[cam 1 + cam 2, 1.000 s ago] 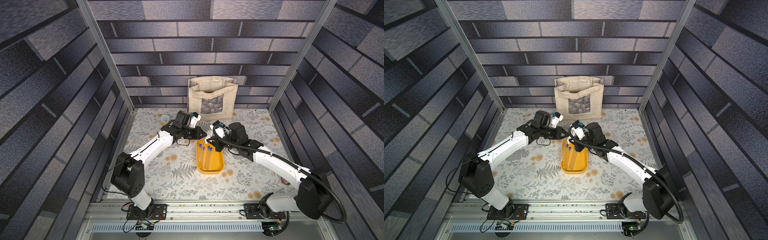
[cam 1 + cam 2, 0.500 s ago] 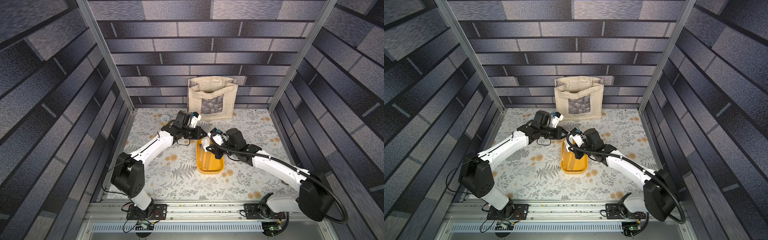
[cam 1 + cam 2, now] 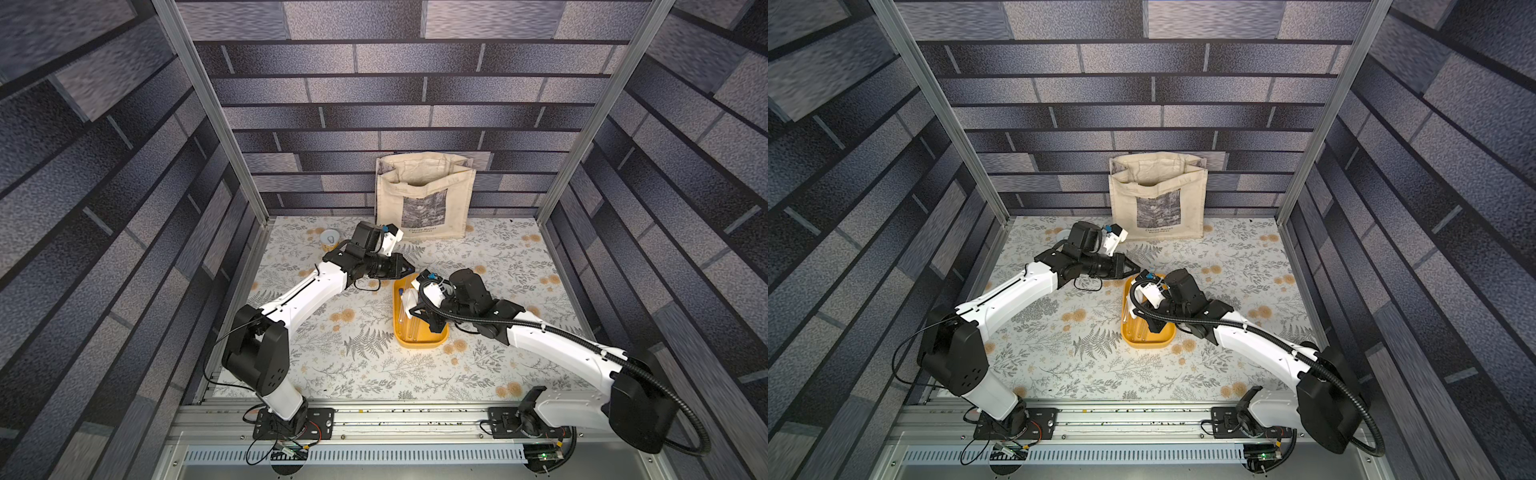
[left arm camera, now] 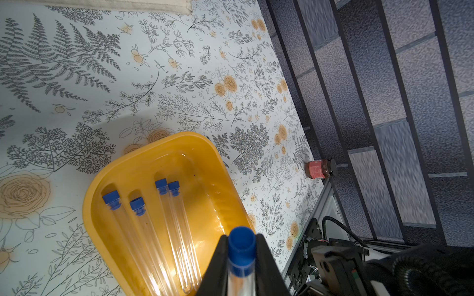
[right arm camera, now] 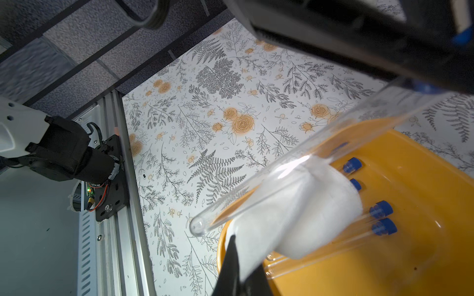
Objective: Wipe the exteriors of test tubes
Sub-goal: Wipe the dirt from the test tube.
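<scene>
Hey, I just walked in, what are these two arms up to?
They are wiping test tubes. The left gripper is shut on one clear test tube near its blue cap, holding it above the yellow tray. The right gripper is shut on a white cloth, which lies against that tube's side. Four more capped tubes lie in the tray.

On the cream tote bag [image 3: 424, 195] standing at the back edge of the table [image 3: 519, 257], two small lines of dark print sit under its grey picture. The upper line seems to read "Claude Monet"; the lower is too small to read. The red label on the jar [image 4: 319, 169] at the table's edge by the wall is illegible.
</scene>
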